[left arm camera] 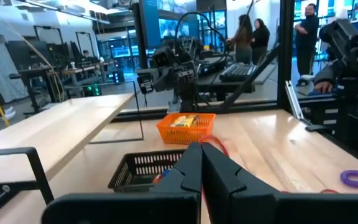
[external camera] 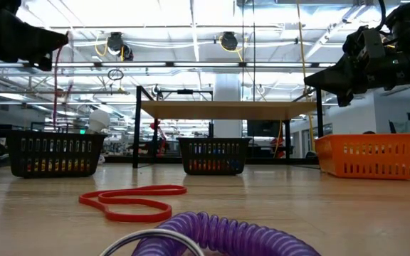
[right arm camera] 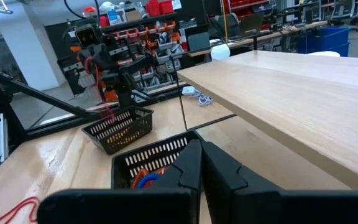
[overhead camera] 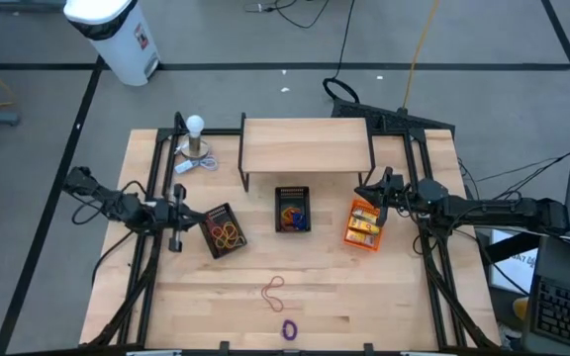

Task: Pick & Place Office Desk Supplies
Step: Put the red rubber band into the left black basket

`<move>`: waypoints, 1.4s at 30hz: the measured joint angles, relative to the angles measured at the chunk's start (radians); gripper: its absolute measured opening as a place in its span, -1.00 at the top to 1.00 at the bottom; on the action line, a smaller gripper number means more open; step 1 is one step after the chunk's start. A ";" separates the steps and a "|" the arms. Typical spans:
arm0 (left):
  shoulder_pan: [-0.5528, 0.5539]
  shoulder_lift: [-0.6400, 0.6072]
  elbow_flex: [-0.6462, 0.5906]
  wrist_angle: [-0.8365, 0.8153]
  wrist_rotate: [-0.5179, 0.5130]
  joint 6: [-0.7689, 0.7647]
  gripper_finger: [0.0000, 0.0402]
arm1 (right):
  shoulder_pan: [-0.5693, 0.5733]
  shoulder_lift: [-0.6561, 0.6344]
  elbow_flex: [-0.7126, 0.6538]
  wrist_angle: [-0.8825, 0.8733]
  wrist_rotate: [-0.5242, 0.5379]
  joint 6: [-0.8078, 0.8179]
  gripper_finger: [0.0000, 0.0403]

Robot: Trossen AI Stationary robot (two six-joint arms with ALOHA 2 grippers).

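Both hands closed: left hand (overhead camera: 188, 213) holding a red rubber band, right hand (overhead camera: 372, 192) empty. Another red rubber band (overhead camera: 273, 290) lies well below both (purple coil (overhead camera: 288, 329) beyond). With an empty hand, open fully and descend vertically for a clean pinch.

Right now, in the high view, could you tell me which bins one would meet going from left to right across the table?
Left black mesh bin with tan rubber bands → middle black mesh bin → orange bin holding yellow packets.

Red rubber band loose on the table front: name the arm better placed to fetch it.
The left arm is closer. The red rubber band lies slightly left of centre; the left pincer and right pincer both hover shut by the bins.
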 joint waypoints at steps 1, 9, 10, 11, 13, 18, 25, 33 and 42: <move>0.000 0.000 -0.004 0.001 0.000 -0.002 1.00 | 0.000 0.000 0.000 0.000 0.000 0.000 0.98; 0.000 0.000 -0.008 0.020 0.000 -0.011 1.00 | 0.000 0.000 0.000 0.000 0.000 0.006 0.98; 0.000 0.000 -0.008 0.024 0.000 -0.008 1.00 | 0.000 0.000 0.000 0.000 0.000 0.007 0.98; 0.000 0.000 -0.008 0.025 0.000 -0.004 1.00 | 0.000 0.000 0.000 0.000 0.000 0.007 0.98; 0.000 0.000 -0.008 0.027 0.000 -0.002 1.00 | 0.000 0.000 0.000 0.000 0.000 0.007 0.98; 0.000 0.001 -0.006 0.182 0.006 -0.013 1.00 | 0.000 0.000 0.000 0.000 0.000 0.005 0.98; 0.000 0.086 0.188 0.077 -0.068 -0.058 1.00 | -0.002 0.000 0.000 0.014 0.005 0.004 0.98; 0.000 0.426 0.444 -0.235 -0.145 -0.165 1.00 | -0.001 0.000 0.000 0.022 0.005 0.004 0.98; 0.000 0.724 0.584 -0.471 -0.068 -0.317 1.00 | -0.001 0.000 0.000 0.021 0.005 0.004 0.98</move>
